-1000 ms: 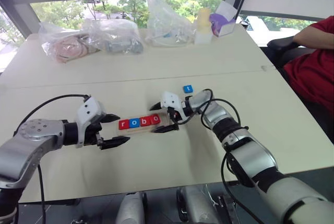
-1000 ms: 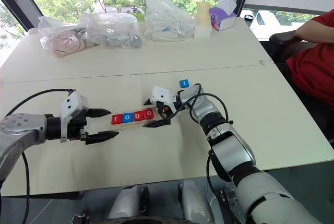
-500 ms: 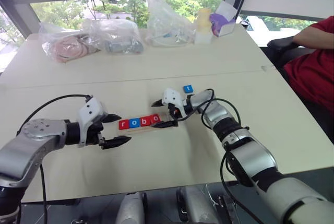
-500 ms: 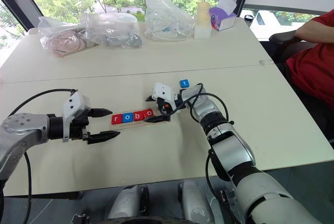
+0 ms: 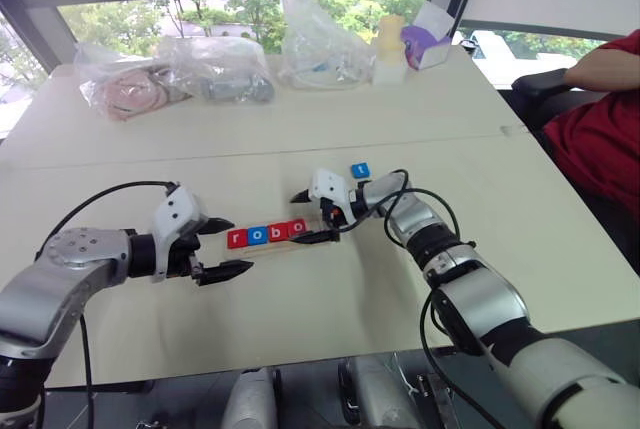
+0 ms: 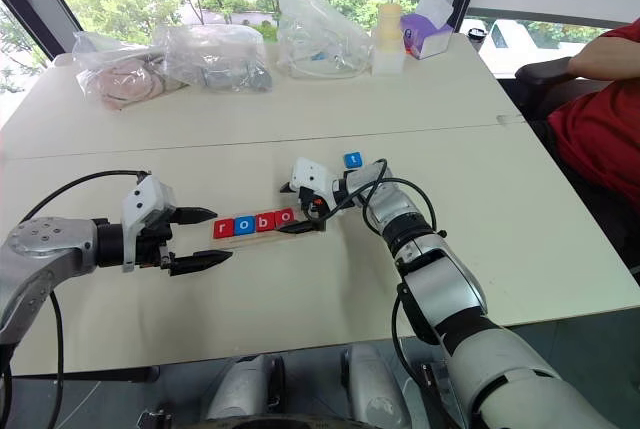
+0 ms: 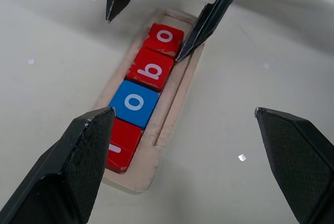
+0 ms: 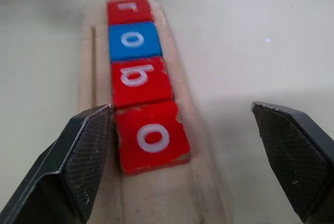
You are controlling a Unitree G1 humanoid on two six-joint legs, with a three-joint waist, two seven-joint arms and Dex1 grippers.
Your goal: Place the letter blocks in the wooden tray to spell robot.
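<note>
Tray: wooden tray (image 5: 268, 242) holds r-o-b-o; last slot vacant.
Grippers: left gripper (image 5: 222, 248), right gripper (image 5: 308, 217) — wide open, empty.
Outstanding: blue t block (image 5: 360, 170) — on the table, beyond tray.

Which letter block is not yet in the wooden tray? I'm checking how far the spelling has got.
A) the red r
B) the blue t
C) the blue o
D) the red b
B: the blue t block lies on the table beyond the right gripper, apart from the wooden tray, which holds r, o, b and o.
</note>
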